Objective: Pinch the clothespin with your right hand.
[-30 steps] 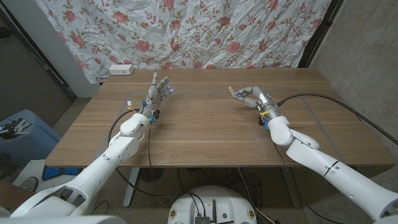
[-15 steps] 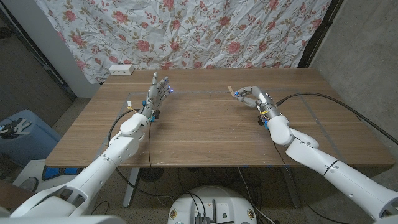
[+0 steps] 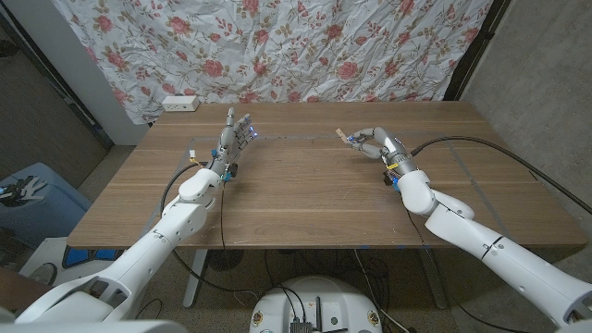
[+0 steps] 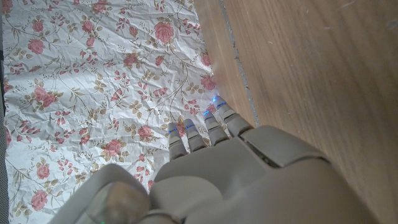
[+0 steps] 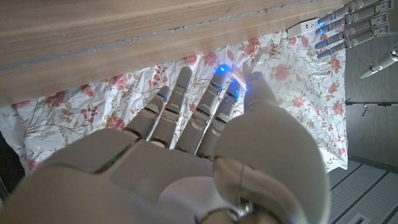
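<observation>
Wooden clothespin [image 3: 343, 137] sits pinched in the fingertips of the right robot hand [image 3: 368, 142], raised just above the far side of the bench [image 3: 305, 194], while the left robot hand [image 3: 233, 136] stands well apart, fingers spread, holding nothing.

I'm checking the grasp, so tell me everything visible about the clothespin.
The clothespin is a small, pale piece that looks like wood, held at the fingertips of the right hand over the far middle of the wooden table. It sticks out toward the robot's left, slightly tilted. It is too small to make out its spring or jaws. In the right wrist view, a pale sliver shows between the fingers.
</observation>
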Available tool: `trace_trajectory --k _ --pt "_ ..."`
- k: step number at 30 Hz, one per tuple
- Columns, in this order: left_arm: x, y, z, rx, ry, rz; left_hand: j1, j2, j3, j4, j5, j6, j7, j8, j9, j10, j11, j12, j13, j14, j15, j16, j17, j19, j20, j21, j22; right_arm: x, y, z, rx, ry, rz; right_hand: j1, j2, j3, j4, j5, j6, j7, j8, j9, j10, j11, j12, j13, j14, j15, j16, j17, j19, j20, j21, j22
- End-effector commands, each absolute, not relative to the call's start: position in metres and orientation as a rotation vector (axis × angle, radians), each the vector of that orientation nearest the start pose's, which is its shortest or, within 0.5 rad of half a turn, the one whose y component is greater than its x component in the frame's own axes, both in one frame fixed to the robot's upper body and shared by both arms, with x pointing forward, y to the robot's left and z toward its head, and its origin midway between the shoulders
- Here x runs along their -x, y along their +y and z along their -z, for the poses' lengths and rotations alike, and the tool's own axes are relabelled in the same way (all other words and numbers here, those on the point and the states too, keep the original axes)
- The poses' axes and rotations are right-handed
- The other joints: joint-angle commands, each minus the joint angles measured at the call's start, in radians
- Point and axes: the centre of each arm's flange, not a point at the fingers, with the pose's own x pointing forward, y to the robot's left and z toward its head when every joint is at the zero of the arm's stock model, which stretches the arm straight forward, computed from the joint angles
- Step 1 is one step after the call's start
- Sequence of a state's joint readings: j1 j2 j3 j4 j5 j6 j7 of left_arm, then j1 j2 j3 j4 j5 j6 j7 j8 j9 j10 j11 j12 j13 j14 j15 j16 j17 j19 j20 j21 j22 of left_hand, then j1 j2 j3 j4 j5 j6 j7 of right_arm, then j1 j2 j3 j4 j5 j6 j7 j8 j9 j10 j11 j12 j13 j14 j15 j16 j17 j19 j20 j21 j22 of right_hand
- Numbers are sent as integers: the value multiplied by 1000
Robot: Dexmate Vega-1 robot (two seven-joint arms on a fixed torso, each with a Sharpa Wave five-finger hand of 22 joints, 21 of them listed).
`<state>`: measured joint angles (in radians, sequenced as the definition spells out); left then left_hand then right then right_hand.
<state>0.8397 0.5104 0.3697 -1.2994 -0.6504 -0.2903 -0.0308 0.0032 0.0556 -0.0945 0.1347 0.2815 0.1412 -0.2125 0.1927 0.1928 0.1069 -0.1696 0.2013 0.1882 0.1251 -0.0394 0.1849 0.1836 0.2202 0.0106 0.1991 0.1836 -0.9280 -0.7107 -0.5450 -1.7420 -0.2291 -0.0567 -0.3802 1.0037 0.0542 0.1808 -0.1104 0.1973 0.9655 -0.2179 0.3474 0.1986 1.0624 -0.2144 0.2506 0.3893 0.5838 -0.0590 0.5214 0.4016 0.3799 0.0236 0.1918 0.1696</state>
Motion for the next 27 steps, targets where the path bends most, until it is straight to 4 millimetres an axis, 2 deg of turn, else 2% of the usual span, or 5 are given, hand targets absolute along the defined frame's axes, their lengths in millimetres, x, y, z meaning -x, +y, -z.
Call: trace_trajectory --k 1,16,23,27 --pt "-653 290 27 42 -593 207 1 6 1 6 8 0 -9 6 5 1 -7 6 2 9 -6 5 4 7 -1 7 2 -587 -216 21 903 -741 75 -12 -4 -3 1 -1 -5 -2 -2 4 -5 0 -7 3 -3 -138 -1 3 3 6 0 3" --pt "-653 290 27 42 -593 206 1 6 1 6 8 0 -9 6 5 2 -7 6 2 9 -7 5 4 6 -1 7 2 -588 -217 21 901 -742 86 -12 5 -1 -5 2 4 -1 -1 4 -5 0 -4 8 -3 -143 1 11 5 6 2 3" --pt "-653 290 27 42 -593 207 1 5 1 6 8 0 -9 6 5 3 -6 6 2 8 -6 5 4 7 -1 7 2 -591 -219 19 903 -748 69 -63 -16 -24 5 -2 -50 -1 -31 1 -60 3 -29 4 -16 -134 -14 11 1 20 2 4" --pt "-653 290 27 42 -593 207 1 5 1 6 8 0 -9 6 5 3 -6 6 2 9 -6 5 4 6 -2 7 2 -593 -222 18 906 -740 58 -90 -29 -37 5 1 -93 1 -56 -1 -102 3 -42 1 -44 -133 -26 15 -5 29 2 4"
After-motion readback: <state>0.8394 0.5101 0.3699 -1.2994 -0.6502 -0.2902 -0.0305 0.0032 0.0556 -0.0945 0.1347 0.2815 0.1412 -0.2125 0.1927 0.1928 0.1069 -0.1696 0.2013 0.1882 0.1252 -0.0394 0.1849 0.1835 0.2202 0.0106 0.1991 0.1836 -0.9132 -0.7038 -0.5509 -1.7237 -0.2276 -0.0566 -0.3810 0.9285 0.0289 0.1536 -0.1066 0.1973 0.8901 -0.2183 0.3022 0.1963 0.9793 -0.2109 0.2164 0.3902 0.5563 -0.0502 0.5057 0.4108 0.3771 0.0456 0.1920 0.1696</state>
